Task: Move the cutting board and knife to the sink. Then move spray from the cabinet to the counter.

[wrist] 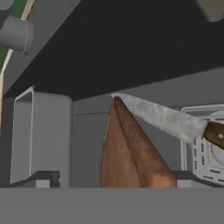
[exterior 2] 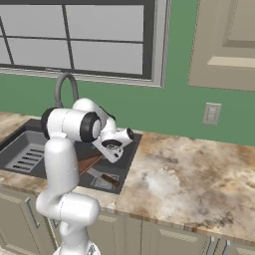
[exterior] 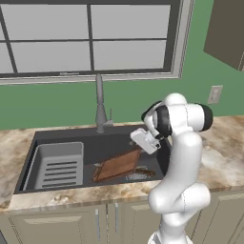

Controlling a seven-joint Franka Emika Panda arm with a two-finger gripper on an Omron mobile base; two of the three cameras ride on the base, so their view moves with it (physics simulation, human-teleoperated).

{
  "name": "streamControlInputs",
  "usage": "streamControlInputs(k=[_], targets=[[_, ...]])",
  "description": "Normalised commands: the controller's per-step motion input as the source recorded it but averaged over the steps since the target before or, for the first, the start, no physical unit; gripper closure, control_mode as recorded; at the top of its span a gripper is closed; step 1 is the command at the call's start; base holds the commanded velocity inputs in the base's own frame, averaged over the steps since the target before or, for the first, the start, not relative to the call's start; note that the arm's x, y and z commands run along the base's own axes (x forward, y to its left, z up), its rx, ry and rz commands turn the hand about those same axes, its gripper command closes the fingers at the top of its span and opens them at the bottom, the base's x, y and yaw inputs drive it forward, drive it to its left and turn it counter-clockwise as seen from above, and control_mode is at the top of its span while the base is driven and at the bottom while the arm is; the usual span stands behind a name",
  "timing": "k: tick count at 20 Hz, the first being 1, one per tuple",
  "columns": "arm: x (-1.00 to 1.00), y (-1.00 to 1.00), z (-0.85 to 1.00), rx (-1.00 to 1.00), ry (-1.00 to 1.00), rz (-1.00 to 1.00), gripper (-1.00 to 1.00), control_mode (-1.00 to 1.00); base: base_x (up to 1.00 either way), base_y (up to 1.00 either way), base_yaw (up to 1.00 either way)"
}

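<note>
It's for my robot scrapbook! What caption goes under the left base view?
Cutting board leaning tilted inside the sink, knife beside it, white arm's end effector above them.

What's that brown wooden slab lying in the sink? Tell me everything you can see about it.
It is a flat reddish-brown wooden cutting board, rectangular with rounded corners and visible grain. It sits inside the dark grey sink basin, tilted rather than flat, one end raised. A silver-bladed knife with a dark brown handle lies in the basin just beside it, over the drain. The hand view looks along the board end-on. Nothing grips it.
</note>
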Motion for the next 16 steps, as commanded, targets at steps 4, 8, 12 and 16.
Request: streamControlInputs(k=[4,8,12,16], targets=[[-0.17,-0.54,0.0,-0.17,0.09,0.0,-1.0,-1.0,0.0,0.0,0.0],[-0.14,-0.24,-0.05,-0.35,0.07,0.0,-1.0,-1.0,0.0,0.0,0.0],[-0.23,-0.07,0.23,-0.18,0.02,-0.02,-1.0,-1.0,0.0,0.0,0.0],[-0.41,0.0,0.6,0.14,0.0,-0.06,-1.0,-1.0,0.0,0.0,0.0]])
